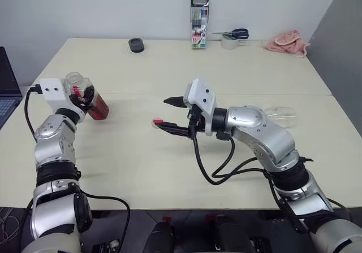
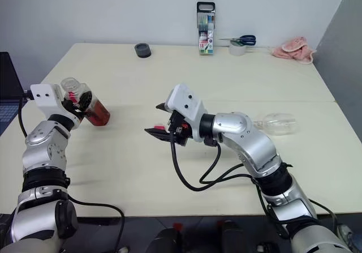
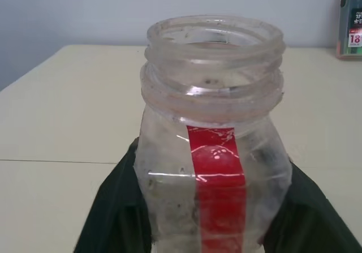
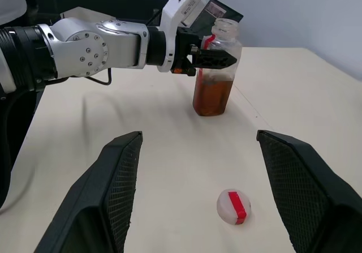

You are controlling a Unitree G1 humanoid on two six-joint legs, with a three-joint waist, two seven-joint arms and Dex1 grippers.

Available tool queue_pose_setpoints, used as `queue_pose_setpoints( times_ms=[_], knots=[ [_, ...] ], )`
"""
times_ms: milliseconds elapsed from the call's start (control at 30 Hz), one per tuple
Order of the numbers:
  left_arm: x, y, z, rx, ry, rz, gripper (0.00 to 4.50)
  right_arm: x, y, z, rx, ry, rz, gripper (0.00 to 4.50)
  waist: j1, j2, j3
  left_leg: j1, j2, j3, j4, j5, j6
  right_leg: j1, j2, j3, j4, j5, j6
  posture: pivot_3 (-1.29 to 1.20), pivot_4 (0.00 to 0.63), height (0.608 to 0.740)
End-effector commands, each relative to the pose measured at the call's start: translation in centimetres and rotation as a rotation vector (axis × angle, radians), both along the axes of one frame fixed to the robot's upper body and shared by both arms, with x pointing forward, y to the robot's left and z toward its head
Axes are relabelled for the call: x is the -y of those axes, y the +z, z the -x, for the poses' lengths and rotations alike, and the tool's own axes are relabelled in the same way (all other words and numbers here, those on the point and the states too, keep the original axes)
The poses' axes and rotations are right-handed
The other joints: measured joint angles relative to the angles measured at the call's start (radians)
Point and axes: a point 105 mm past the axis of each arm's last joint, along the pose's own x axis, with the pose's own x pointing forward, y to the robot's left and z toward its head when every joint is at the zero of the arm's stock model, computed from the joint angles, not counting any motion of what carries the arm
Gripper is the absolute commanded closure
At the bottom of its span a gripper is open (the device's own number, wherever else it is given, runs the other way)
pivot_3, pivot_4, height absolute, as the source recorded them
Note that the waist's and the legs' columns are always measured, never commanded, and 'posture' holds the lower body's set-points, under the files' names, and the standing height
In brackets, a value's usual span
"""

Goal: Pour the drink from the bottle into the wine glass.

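The bottle (image 4: 216,66) stands uncapped at the table's left, with the reddish-brown drink (image 4: 210,97) filling its lower half. My left gripper (image 1: 86,97) is shut on it below the neck, and a black finger (image 3: 113,208) presses each side. The bottle's white cap with a red stripe (image 4: 233,206) lies on the table. My right gripper (image 1: 163,112) hovers open high above mid-table, pointing left toward the bottle and holding nothing. The wine glass (image 2: 277,123) lies on its side on the table behind my right forearm.
Along the far edge are a tall marker case (image 1: 199,22), a tape roll with scissors (image 1: 231,39), a pink cloth (image 1: 288,42) and a small black round object (image 1: 136,44). A laptop (image 1: 5,89) sits beyond the table's left edge.
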Motion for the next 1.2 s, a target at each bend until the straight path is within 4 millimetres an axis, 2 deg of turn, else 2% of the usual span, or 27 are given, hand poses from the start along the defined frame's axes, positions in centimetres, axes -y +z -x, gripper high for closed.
queue_pose_setpoints(
  times_ms=[33,133,167,433,600,767,900,967,1067,1100,1133,1200],
  knots=[
    [-0.6,-0.7,0.2,-0.021,0.013,-0.019,1.12,-0.2,1.1,0.6,0.043,0.026,-0.022,1.05,-0.001,0.000,0.000,0.000,0.000,0.000,0.000,0.000,0.000,0.000,0.000,0.000,0.000,0.000,0.000,0.00,0.150,0.740],
    [-0.7,-0.8,0.2,-0.020,0.012,-0.025,0.20,-0.2,1.1,0.6,0.043,0.025,-0.022,1.05,-0.001,0.000,0.000,-0.001,0.000,-0.001,0.000,0.000,0.000,0.000,0.000,-0.001,0.000,0.000,0.000,0.00,0.150,0.740],
    [-0.7,-0.9,0.2,-0.020,0.010,-0.029,0.06,-0.2,1.1,0.6,0.043,0.025,-0.022,1.05,-0.001,0.000,0.000,-0.001,0.000,-0.001,0.000,0.000,0.000,0.000,0.000,-0.001,-0.001,0.000,0.000,0.00,0.150,0.740],
    [-0.2,-2.2,0.7,-0.014,0.003,-0.078,0.06,0.1,0.1,0.4,0.049,-0.003,-0.007,1.05,0.000,0.000,0.000,-0.001,0.000,0.000,0.000,0.000,0.000,0.000,0.000,0.000,-0.001,0.000,0.000,0.00,0.150,0.740],
    [-0.1,-4.1,1.7,-0.019,0.028,-0.117,0.06,1.2,-2.0,-0.2,0.099,-0.080,0.021,1.05,0.000,-0.001,0.000,-0.001,0.000,0.000,0.000,0.000,0.000,0.000,0.000,0.000,-0.001,0.000,0.000,0.00,0.150,0.740],
    [-0.6,-5.7,3.4,-0.018,0.096,-0.125,0.06,2.6,-3.7,0.1,0.133,-0.128,0.046,1.05,0.001,-0.001,0.000,-0.001,0.000,0.000,-0.001,0.000,0.000,0.000,-0.001,0.000,-0.001,0.000,0.000,0.00,0.150,0.740],
    [-0.2,-6.4,6.0,-0.026,0.095,-0.226,0.06,4.4,-5.1,0.9,0.115,-0.153,0.079,1.05,0.000,-0.001,0.000,-0.001,0.001,0.000,-0.001,-0.001,0.002,0.000,-0.001,0.001,-0.001,0.000,0.000,0.00,0.150,0.740],
    [0.7,-6.7,7.8,-0.034,0.052,-0.272,0.06,5.7,-5.7,1.6,0.051,-0.182,0.062,1.05,0.001,-0.001,0.000,-0.001,0.001,0.000,-0.001,-0.002,0.002,0.000,-0.002,0.001,-0.001,0.000,0.000,0.00,0.150,0.740],
    [3.6,-7.2,10.1,-0.046,-0.078,-0.312,0.00,8.0,-6.6,2.6,-0.058,-0.262,0.011,0.43,0.008,-0.001,0.000,-0.001,0.002,0.000,-0.002,-0.002,0.003,0.000,-0.004,0.002,-0.002,0.000,0.000,0.00,0.150,0.740],
    [5.1,-7.2,10.5,-0.044,-0.148,-0.310,0.00,8.8,-6.9,2.9,-0.097,-0.310,-0.023,0.10,0.011,-0.001,0.000,0.000,0.002,-0.001,-0.001,-0.002,0.003,0.002,-0.005,0.002,-0.003,0.000,0.000,0.00,0.150,0.740],
    [6.1,-7.2,10.8,-0.042,-0.193,-0.306,0.00,9.3,-7.1,3.0,-0.121,-0.343,-0.045,0.04,0.019,-0.001,0.000,0.000,0.002,0.000,-0.001,-0.002,0.003,0.002,-0.006,0.002,-0.002,0.000,0.000,0.00,0.150,0.740],
    [10.7,-6.9,11.2,-0.036,-0.430,-0.308,0.00,10.7,-7.9,3.7,-0.280,-0.462,-0.180,0.04,0.035,-0.002,-0.001,0.000,0.001,0.000,-0.001,-0.002,0.003,0.003,-0.004,0.001,-0.003,0.000,0.001,0.00,0.150,0.740]
  ],
)
